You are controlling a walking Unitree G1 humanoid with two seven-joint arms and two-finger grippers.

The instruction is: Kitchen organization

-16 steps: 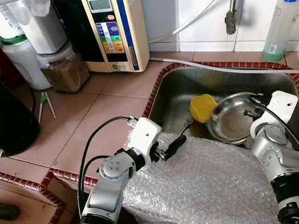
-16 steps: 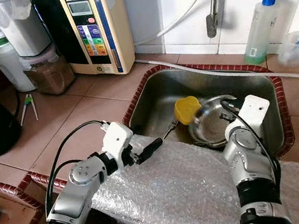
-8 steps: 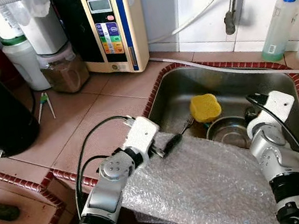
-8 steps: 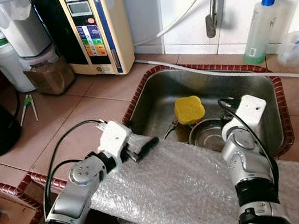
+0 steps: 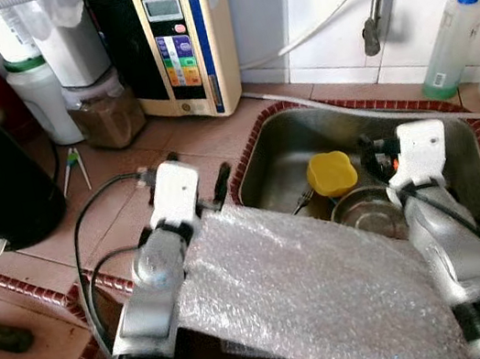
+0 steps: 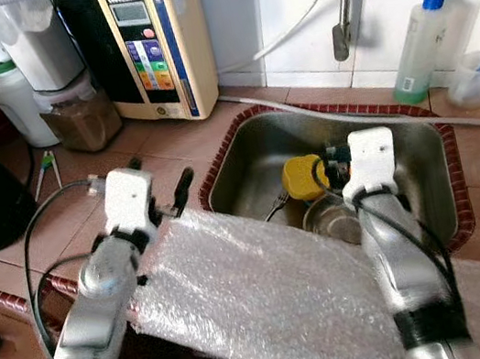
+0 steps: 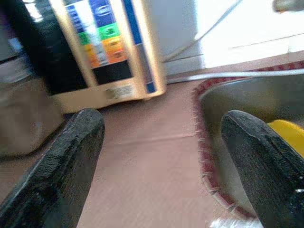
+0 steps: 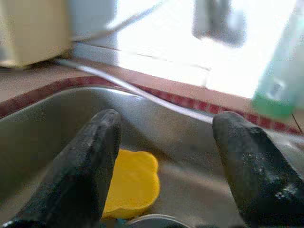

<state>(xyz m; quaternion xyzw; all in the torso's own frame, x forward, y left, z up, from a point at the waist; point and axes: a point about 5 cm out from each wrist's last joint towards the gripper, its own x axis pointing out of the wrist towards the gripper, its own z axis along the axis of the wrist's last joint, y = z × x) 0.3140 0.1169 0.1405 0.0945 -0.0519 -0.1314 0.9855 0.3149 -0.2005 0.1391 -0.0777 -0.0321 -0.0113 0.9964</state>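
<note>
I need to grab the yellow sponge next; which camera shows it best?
Left eye view: the yellow sponge lies whole in the sink, beside the steel bowl. Right eye view hides part behind the arm; wrist views show blurred parts.

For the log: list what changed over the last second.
The right gripper, jaws open, let go of the metal bowl, which now lies flat in the sink, and rose above it. The left gripper swung from the bubble wrap to the counter. The yellow sponge stayed.
</note>
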